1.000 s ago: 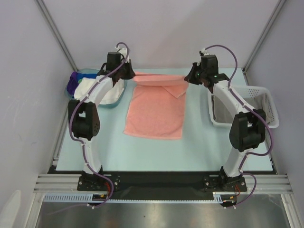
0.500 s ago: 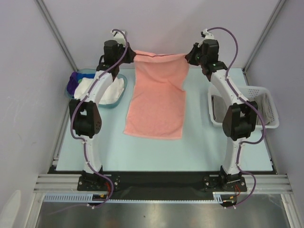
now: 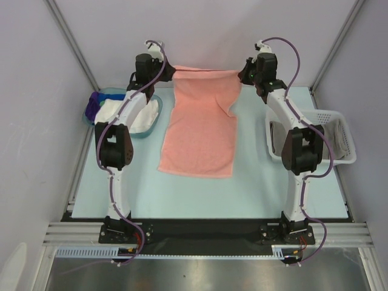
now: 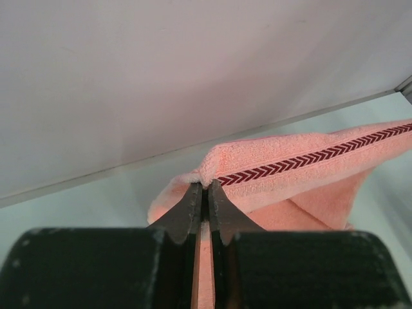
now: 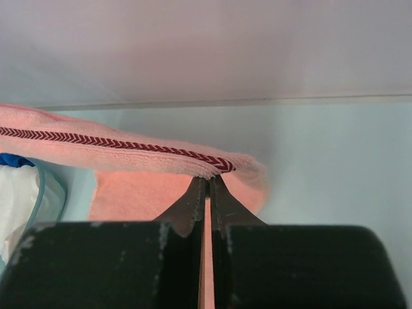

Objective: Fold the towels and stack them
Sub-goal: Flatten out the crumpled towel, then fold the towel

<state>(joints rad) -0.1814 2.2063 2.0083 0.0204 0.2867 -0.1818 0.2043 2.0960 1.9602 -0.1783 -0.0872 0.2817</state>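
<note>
I see left gripper and right gripper each pinched narrow on a far corner of the salmon towel.

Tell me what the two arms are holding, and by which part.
The salmon pink towel, by its raised far edge: left jaws pinch its left corner, right jaws its right corner.

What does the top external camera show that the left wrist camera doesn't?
Only the top view: the right gripper, the translucent blue plastic tub and the white mesh plastic basket. Only the left wrist: the chevron pattern in the dark red band along the cloth's edge. Both: the salmon pink terry towel with the left gripper pinching a corner.
</note>
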